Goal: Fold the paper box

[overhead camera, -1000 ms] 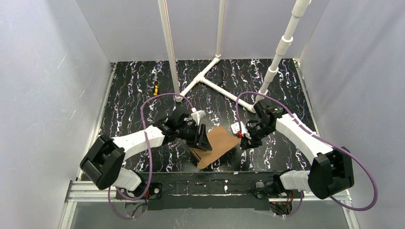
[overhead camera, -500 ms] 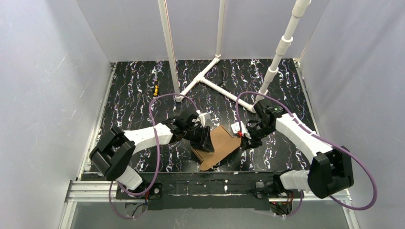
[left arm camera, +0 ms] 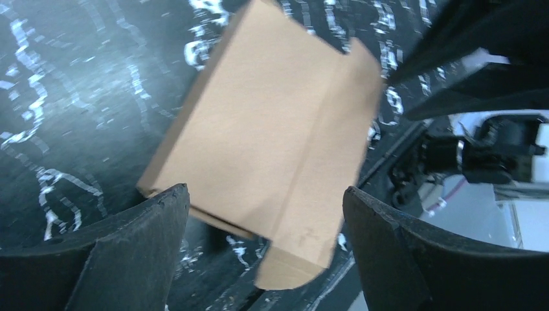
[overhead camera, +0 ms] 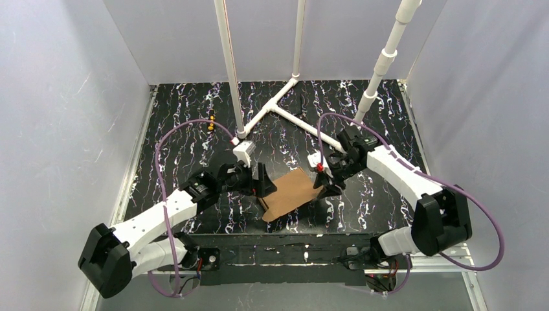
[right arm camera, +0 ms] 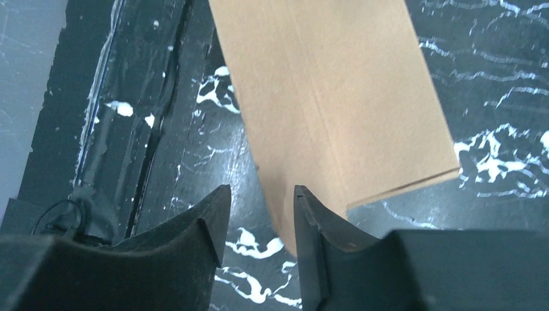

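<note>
The paper box point(overhead camera: 291, 193) is a flat-folded piece of plain brown cardboard lying on the black marbled table between my two arms. My left gripper point(overhead camera: 265, 183) hangs just off its left edge, jaws wide open. In the left wrist view the box point(left arm camera: 272, 129) lies beyond the gripper point(left arm camera: 264, 193), blurred and touched by neither finger. My right gripper point(overhead camera: 322, 188) is at the box's right edge. In the right wrist view that gripper point(right arm camera: 261, 191) stands open over bare table, and a corner of the box point(right arm camera: 349, 97) runs behind one of its fingers point(right arm camera: 317, 227).
A white pipe frame point(overhead camera: 285, 107) lies on the back of the table, with upright pipes point(overhead camera: 228, 65) rising from it. A small yellow and black tool point(overhead camera: 211, 121) lies at the back left. A black rail point(overhead camera: 291, 249) runs along the near edge. Grey walls close both sides.
Both grippers have opened and let go of the box. The left arm has drawn back to the left, and the box has dropped flatter onto the table.
</note>
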`<state>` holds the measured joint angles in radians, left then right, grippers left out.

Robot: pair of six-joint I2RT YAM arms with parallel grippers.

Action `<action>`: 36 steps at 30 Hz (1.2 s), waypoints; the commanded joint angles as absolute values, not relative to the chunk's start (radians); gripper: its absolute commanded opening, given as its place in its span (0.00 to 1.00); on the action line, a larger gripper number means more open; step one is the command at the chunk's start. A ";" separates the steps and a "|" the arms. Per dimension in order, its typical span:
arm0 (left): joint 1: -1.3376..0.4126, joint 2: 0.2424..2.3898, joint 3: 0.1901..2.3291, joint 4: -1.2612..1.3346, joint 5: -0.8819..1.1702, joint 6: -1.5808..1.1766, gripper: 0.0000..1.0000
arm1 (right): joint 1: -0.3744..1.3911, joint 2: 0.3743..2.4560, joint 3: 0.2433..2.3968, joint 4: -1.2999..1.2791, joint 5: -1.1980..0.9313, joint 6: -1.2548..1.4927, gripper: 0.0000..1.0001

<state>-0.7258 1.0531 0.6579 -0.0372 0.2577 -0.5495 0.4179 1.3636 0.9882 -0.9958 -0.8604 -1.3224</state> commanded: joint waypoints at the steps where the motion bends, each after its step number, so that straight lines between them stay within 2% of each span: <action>1: -0.649 1.037 0.573 -0.021 0.209 -0.561 0.91 | 0.464 1.419 1.087 -0.941 -0.970 -1.300 0.44; 4: -0.591 1.056 0.532 0.071 0.276 -0.612 0.98 | 0.520 1.450 1.072 -0.824 -0.944 -1.187 0.30; 8: -0.577 1.109 0.531 0.091 0.319 -0.640 0.98 | 0.598 1.476 0.998 -0.727 -0.812 -1.141 0.22; 15: -0.577 1.251 0.500 0.160 0.366 -0.779 0.98 | 0.621 1.524 0.951 -0.670 -0.659 -1.129 0.18; 21: -0.577 1.312 0.491 0.158 0.362 -0.832 0.91 | 0.625 1.541 0.953 -0.654 -0.616 -1.104 0.18; 26: -0.577 1.320 0.478 0.155 0.337 -0.849 0.80 | 0.624 1.517 1.011 -0.737 -0.690 -1.119 0.23; 29: -0.577 1.347 0.480 0.143 0.330 -0.890 0.66 | 0.623 1.492 1.040 -0.798 -0.733 -1.149 0.31; 31: -0.577 1.366 0.480 0.134 0.322 -0.925 0.51 | 0.604 1.477 1.061 -0.820 -0.753 -1.134 0.37; 32: -0.577 1.374 0.478 0.133 0.318 -0.945 0.48 | 0.582 1.468 1.068 -0.822 -0.774 -1.115 0.40; 34: -0.580 1.377 0.467 0.133 0.296 -0.989 0.46 | 0.514 1.451 1.074 -0.832 -0.850 -1.087 0.45; 35: -0.583 1.371 0.460 0.133 0.277 -1.019 0.45 | 0.474 1.350 1.071 -0.837 -0.894 -1.079 0.50; 36: -0.586 1.362 0.451 0.133 0.252 -1.046 0.45 | 0.439 1.417 1.063 -0.834 -0.931 -1.059 0.54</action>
